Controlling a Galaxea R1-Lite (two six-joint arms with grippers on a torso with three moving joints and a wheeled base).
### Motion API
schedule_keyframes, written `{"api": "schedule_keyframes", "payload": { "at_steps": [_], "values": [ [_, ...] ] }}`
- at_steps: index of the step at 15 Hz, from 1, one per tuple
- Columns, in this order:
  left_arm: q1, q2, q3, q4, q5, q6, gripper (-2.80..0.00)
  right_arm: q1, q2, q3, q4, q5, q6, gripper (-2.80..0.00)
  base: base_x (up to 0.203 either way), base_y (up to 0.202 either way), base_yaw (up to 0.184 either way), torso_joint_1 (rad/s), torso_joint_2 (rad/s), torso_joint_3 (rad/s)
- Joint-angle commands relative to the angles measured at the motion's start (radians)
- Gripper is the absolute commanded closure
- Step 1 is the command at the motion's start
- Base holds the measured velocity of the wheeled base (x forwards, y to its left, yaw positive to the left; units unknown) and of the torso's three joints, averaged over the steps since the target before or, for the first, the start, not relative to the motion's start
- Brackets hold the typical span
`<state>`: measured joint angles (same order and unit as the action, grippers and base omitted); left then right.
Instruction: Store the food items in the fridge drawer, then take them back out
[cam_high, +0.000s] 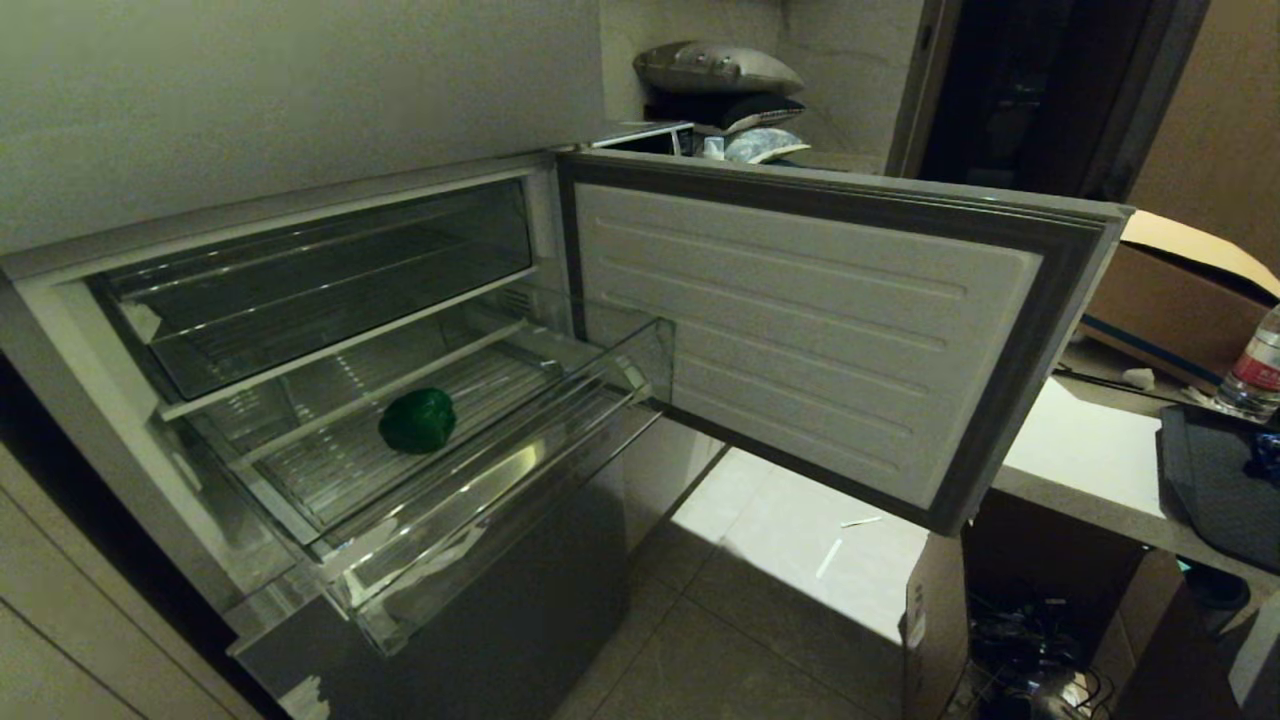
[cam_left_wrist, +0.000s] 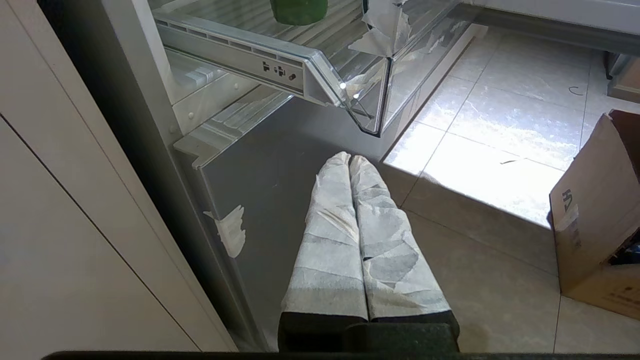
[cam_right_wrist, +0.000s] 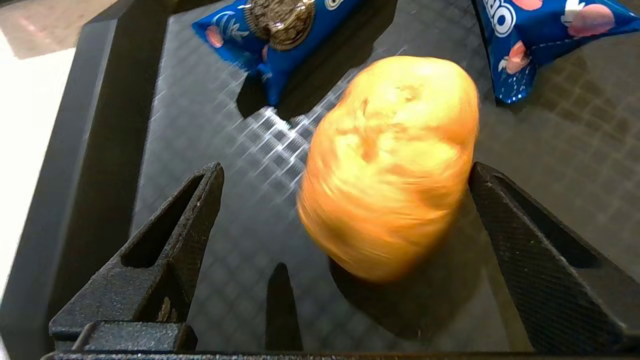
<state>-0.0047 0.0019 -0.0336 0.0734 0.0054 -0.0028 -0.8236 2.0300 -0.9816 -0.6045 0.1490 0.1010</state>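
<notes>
Orange-tan bun (cam_right_wrist: 390, 165) lies on the black textured tray (cam_right_wrist: 100, 125), between the spread fingers of my right hand (cam_right_wrist: 345, 200); one finger (cam_right_wrist: 520, 235) sits just beside it, contact unclear. Two blue snack packets (cam_right_wrist: 270, 30) lie beyond it. Fridge drawer (cam_high: 470, 480) stands pulled out, a green pepper (cam_high: 418, 420) on its ribbed floor. My left hand (cam_left_wrist: 350, 159) hangs below the drawer, wrapped fingers pressed together.
</notes>
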Motion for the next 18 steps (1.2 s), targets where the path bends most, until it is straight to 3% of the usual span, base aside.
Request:
{"api": "schedule_keyframes", "payload": {
  "at_steps": [1,16,17,18],
  "values": [
    [0.002,0.001,0.0,0.0,0.001,0.0,0.0,0.0,-0.005,0.003,-0.002,0.003,-0.001,-2.8,0.0,0.0,0.0,0.0,0.0,0.0],
    [0.002,0.001,0.0,0.0,0.001,0.0,0.0,-0.005,0.137,-0.138,-0.003,-0.003,-0.009,-2.8,0.0,0.0,0.0,0.0,0.0,0.0],
    [0.0,0.001,0.0,0.0,0.001,0.0,0.0,-0.003,0.138,-0.137,-0.004,-0.003,-0.009,0.0,0.0,0.0,0.0,0.0,0.0,0.0],
    [0.0,0.001,0.0,0.0,0.001,0.0,0.0,-0.003,0.138,-0.138,-0.004,-0.003,-0.01,0.0,0.0,0.0,0.0,0.0,0.0,0.0]
  ]
}}
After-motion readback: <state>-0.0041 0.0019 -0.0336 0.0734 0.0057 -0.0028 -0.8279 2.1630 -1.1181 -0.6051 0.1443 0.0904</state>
